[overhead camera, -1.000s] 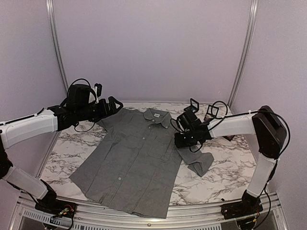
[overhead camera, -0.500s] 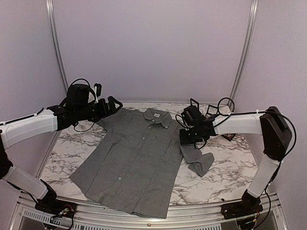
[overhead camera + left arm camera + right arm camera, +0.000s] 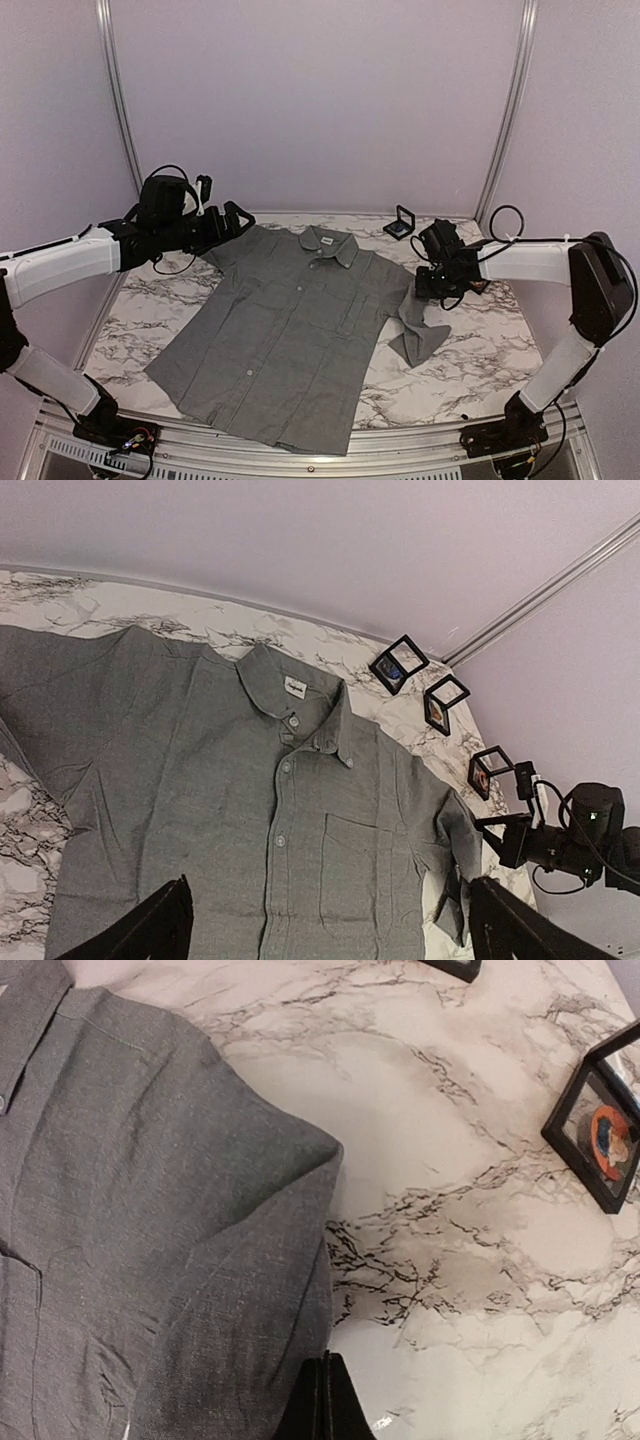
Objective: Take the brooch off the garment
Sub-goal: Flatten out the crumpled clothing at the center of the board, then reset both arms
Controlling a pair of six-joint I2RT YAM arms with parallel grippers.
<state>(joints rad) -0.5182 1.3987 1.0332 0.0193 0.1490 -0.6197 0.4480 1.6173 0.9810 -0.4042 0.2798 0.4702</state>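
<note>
One grey garment [image 3: 290, 330], collar label [image 3: 295, 688] illegible, left end effector [image 3: 235, 225] spread, right end effector [image 3: 324, 1392] closed

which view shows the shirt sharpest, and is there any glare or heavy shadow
Right wrist: closest, the garment weave crisp, a small glint on the table by the shut right gripper. Left wrist: buttons clear, left gripper just dark silhouettes in the corners. Top external: even soft light, faint shadows, no glare, coarser detail.

Bare table [image 3: 495, 345] strip right of garment [image 3: 290, 320] passable; three black frames [image 3: 445, 702] crowd far right edge.
</note>
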